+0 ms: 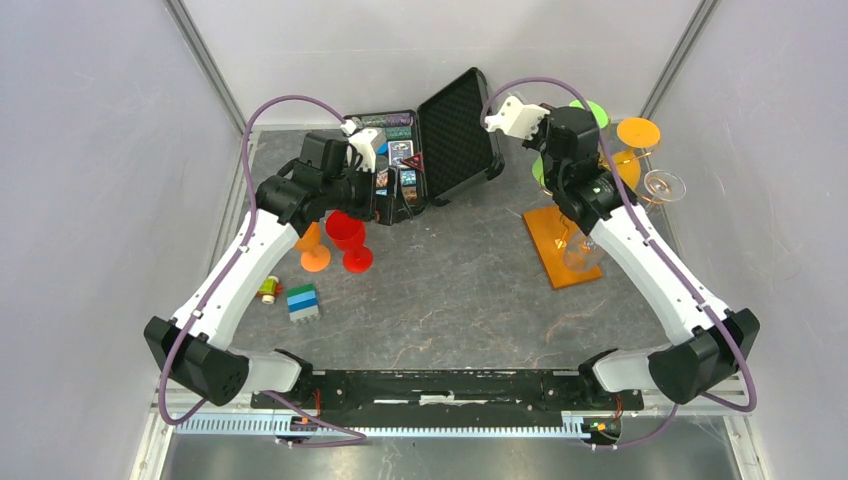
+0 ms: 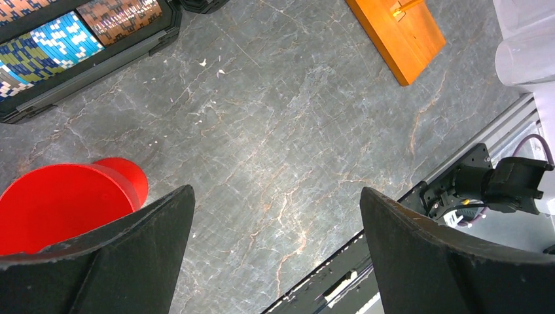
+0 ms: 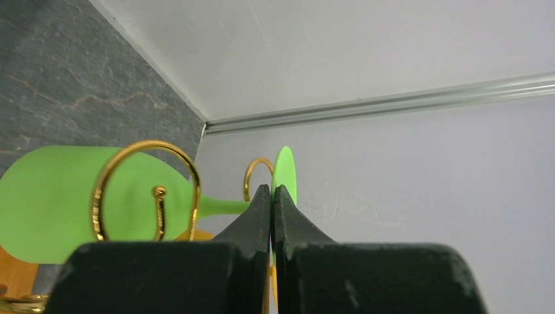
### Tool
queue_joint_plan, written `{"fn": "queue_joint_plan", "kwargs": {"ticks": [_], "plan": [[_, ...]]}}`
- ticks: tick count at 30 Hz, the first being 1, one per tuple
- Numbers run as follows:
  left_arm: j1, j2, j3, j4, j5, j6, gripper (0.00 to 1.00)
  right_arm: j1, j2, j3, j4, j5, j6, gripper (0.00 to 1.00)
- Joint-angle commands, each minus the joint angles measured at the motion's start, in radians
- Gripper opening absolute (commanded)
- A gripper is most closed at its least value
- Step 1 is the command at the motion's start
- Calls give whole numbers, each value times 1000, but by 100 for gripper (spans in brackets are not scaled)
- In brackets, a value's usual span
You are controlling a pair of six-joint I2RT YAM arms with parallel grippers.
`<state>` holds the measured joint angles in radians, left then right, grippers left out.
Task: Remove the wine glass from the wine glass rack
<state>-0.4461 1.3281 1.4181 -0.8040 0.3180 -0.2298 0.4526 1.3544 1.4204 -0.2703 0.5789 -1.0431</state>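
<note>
Right wrist view: right tool [image 3: 272, 188] is squeezed shut at the thin foot of the green wine glass [image 3: 52, 196], can't tell if it's gripping. Looks light, slick, snappable. Left tool [image 2: 276, 191] is wide open, empty.

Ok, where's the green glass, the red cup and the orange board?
green wine glass [image 3: 46, 209]: right wrist view, on its bowl.
red glass [image 1: 346, 230]: top external view, on its bowl.
rack base [image 1: 546, 235]: top external view, on the orange board.
</note>
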Motion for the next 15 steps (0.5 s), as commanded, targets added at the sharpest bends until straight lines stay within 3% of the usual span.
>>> {"fn": "queue_joint_plan", "kwargs": {"ticks": [1,9,15], "plan": [[4,-33,2,52,17,-34,100,27,-15,-38,140,13,9,0],[4,-54,-8,85,10,-69,100,47,28,-73,340,37,36,0],[3,-91,-44,169,5,-144,100,57,44,-9,354,-21,128,0]]}}
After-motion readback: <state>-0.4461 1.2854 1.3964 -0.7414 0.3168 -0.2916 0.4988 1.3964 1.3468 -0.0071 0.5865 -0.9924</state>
